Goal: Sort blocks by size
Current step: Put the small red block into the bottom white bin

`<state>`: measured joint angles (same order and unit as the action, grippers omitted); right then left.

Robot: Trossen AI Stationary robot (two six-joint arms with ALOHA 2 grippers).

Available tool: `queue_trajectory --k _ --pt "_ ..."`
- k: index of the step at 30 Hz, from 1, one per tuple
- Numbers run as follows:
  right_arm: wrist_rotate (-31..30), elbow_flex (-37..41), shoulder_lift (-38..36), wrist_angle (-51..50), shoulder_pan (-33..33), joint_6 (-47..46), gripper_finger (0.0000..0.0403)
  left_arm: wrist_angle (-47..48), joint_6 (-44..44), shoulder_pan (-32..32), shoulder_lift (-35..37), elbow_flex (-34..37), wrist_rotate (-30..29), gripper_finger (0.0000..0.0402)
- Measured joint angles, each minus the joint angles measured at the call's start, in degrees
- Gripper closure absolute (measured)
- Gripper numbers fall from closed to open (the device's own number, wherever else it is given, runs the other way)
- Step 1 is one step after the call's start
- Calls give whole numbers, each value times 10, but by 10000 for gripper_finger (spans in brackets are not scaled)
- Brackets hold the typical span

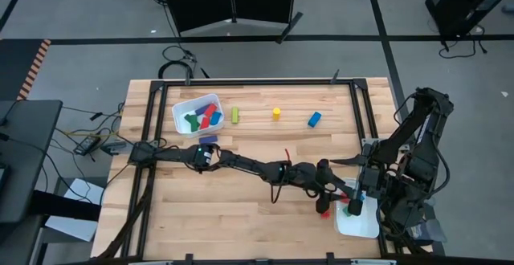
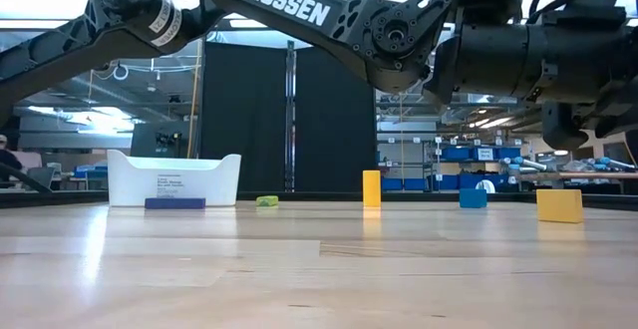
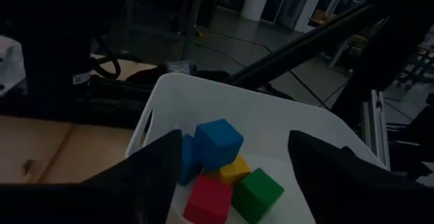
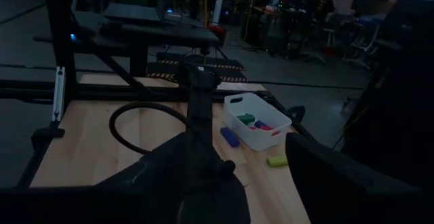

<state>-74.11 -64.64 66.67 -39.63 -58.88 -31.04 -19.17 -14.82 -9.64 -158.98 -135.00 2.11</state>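
Note:
My left arm reaches across the table to the near right. Its gripper is open and empty just over the white tray there. In the left wrist view the gripper has a finger on either side of that tray's blue, yellow, red and green cubes. My right gripper waits open at the right edge and also shows in the right wrist view. On the far side lie a green bar, a yellow block and a blue block.
A second white tray at the far left holds green, blue and red blocks. A dark blue bar lies beside it. The low view shows a yellow block on the table at the right. A black frame rail borders the table.

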Motion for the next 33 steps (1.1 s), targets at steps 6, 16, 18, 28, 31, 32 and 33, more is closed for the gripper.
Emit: queue_trajectory --k 6,16,18,28,31,32,33 --pt "15 0 2 4 0 9 150 54 58 9 17 0 32 135" --pt "120 0 43 18 -9 11 140 192 141 8 90 46 32 235" --pt "160 0 61 32 -12 9 137 168 129 8 112 102 21 257" --pt "389 0 199 46 16 -101 134 -159 45 52 427 635 -77 320" --pt "458 0 231 21 57 -128 134 -194 36 55 518 747 -103 318" --pt "486 0 241 20 72 -129 134 -195 34 55 548 776 -115 317" --pt "518 0 252 21 85 -129 134 -195 29 55 573 805 -128 316"
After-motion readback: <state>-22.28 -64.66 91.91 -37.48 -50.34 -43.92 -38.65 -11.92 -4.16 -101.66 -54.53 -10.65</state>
